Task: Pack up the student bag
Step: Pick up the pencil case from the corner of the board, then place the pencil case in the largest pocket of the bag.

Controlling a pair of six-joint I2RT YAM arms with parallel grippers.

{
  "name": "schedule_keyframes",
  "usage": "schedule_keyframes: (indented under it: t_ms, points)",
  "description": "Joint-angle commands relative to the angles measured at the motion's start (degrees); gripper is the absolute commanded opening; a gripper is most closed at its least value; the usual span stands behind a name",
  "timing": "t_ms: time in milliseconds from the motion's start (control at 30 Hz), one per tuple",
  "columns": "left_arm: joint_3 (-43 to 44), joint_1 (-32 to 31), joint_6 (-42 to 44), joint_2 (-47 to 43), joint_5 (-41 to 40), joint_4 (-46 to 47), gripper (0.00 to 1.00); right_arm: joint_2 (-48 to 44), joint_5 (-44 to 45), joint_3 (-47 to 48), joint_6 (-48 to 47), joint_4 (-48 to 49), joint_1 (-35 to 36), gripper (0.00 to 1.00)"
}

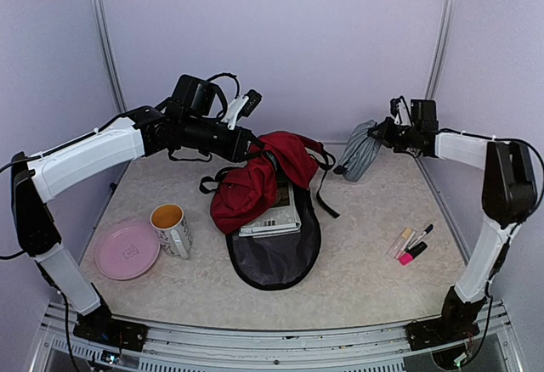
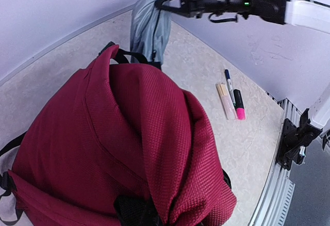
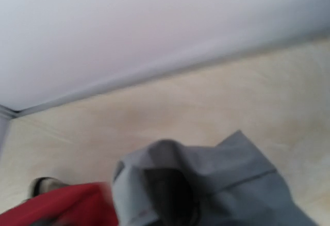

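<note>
1. The left hand (image 1: 249, 144) is clamped shut on a bunched fold of the student bag (image 1: 255, 181). It holds the upper part of the dark red fabric raised off the desk (image 1: 357, 262).
2. The student bag occupies the centre of the desk. Its lower part lies flat and open, with the black lining (image 1: 276, 262) facing up toward the near edge.
3. A white printed booklet (image 1: 272, 217) lies on the lining, its far end covered by the raised red fabric.
4. The right hand (image 1: 380, 132) is closed on the top of a grey pouch (image 1: 361, 153) at the far right of the desk. The pouch hangs down from the fingers (contact between its lower end and the desk cannot be determined).
5. The grey pouch is near the far right side of the student bag, beside the black straps.
6. Three markers (image 1: 412, 243) lie side by side on the right of the desk, well apart from the bag; one is pink.
7. A mug (image 1: 172, 229) with a yellow interior stands upright to the left of the bag. It is just beside a pink plate (image 1: 106, 262).
</note>
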Motion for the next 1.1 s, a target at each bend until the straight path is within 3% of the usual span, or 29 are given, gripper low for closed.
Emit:
schedule_keyframes:
  t_ms: [0, 133, 300, 433, 567, 767, 1067]
  points:
    - [-0.7, 1.3, -0.1, -0.2, -0.6, 2.0, 0.0, -20.2, -0.1, -9.9, -3.5, 5.1, 3.7, 0.0]
    - [-1.0, 1.1, -0.2, -0.6, -1.2, 2.4, 0.0, -34.3, 1.7, -18.4, -3.8, 3.0, 9.8, 0.0]
    - [-1.2, 0.9, 0.2, -0.6, -2.4, 2.4, 0.0, -46.1, 3.8, -27.6, -3.9, 4.0, 24.4, 0.0]
    - [-1.1, 0.6, 0.4, -0.7, -2.1, 2.5, 0.0, -49.9, 5.5, -38.2, 0.6, 18.6, 37.2, 0.0]
    - [-1.7, 0.0, 1.3, -1.4, -0.4, 3.5, 0.0, -44.2, 9.4, -42.6, 0.9, 31.4, 46.4, 0.0]
    - [-2.1, -1.5, 2.7, -2.6, -0.2, 4.0, 0.0, -29.9, 10.7, -38.0, 0.6, 40.5, 47.2, 0.0]
    - [-2.2, -1.8, 2.8, -4.4, 2.7, 4.4, 0.0, -24.4, 19.6, -32.4, 0.9, 31.3, 38.7, 0.0]
